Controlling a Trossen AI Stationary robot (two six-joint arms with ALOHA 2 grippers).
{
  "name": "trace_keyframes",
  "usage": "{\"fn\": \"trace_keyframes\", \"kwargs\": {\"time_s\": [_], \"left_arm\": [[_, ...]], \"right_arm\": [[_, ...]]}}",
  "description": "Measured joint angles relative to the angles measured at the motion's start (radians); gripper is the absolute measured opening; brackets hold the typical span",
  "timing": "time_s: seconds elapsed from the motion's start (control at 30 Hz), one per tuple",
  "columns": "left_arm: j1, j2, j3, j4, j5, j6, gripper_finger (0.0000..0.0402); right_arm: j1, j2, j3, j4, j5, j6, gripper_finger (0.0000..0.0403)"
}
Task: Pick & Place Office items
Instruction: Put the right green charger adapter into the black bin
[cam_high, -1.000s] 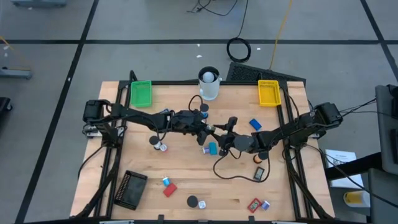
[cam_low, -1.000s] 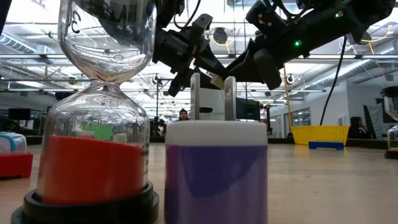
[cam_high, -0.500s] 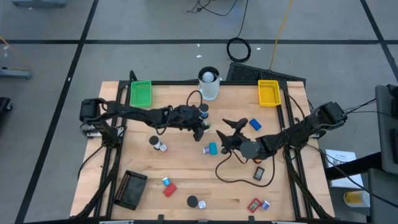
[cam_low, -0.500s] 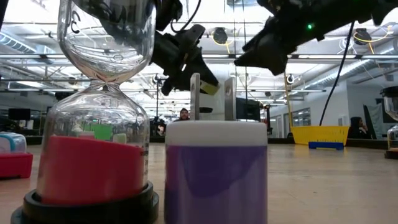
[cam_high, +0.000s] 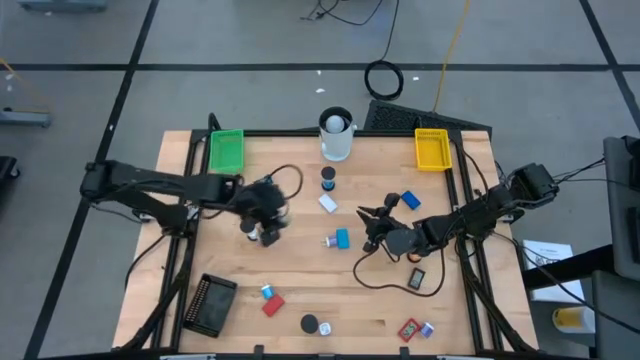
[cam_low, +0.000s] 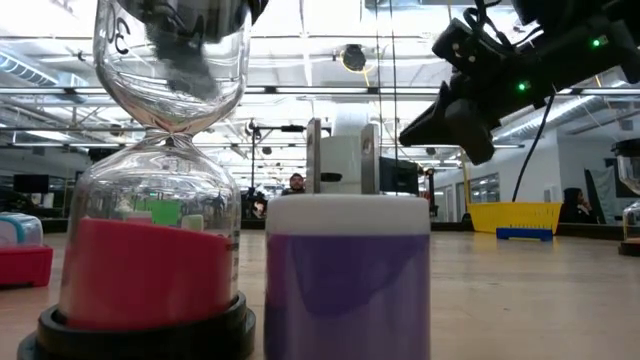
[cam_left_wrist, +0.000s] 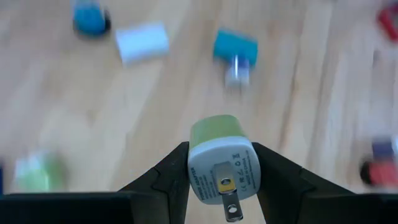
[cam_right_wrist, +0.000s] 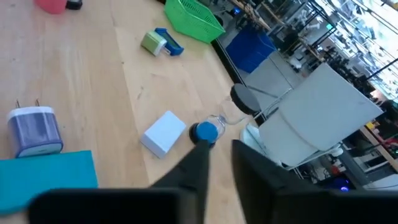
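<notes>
Left arm carrying a plug adapter, right arm idle over mid-table.

Left gripper is pinching a green-capped plug adapter by its flat sides, prongs facing the wrist camera. Ahead of it on the table lie a white block and a teal adapter. Judgement: the adapter is light, rigid and smooth plastic, so it could slip; the side grip on the body, clear of the prongs, looks right. Right gripper hangs with fingers nearly together, holding nothing; a purple adapter and a teal block sit just beside it.
</notes>
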Motion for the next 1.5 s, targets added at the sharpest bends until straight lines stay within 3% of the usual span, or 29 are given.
{"fn": "trace_keyframes", "kwargs": {"time_s": [0.1, 0.23, 0.4, 0.8, 0.97, 1.17, 1.5], "left_arm": [[-0.082, -0.063, 0.0, -0.145, -0.018, -0.096, 0.0151], [-0.212, -0.1, 0.0, -0.242, -0.019, -0.231, 0.0151], [-0.396, -0.11, 0.0, -0.313, 0.03, -0.419, 0.0152], [-0.75, -0.059, 0.0, -0.363, 0.028, -0.901, 0.0152], [-0.833, 0.032, -0.032, -0.356, 0.018, -1.016, 0.0152], [-0.903, 0.146, -0.051, -0.35, 0.074, -1.122, 0.0152], [-0.938, 0.174, -0.085, -0.316, 0.049, -1.254, 0.0152]], "right_arm": [[0.0, 0.0, 0.0, 0.001, 0.0, 0.0, 0.0006], [0.0, 0.0, 0.0, 0.025, 0.0, -0.001, 0.0017], [0.0, 0.0, 0.0, 0.023, 0.0, -0.001, 0.0008], [0.0, 0.0, 0.0, 0.023, -0.001, 0.0, 0.0002], [0.0, 0.0, 0.0, 0.023, -0.001, 0.0, 0.0001], [0.0, 0.0, 0.0, 0.023, -0.001, 0.0, 0.0001], [0.0, 0.0, 0.0, 0.023, -0.002, 0.001, 0.0001]]}}
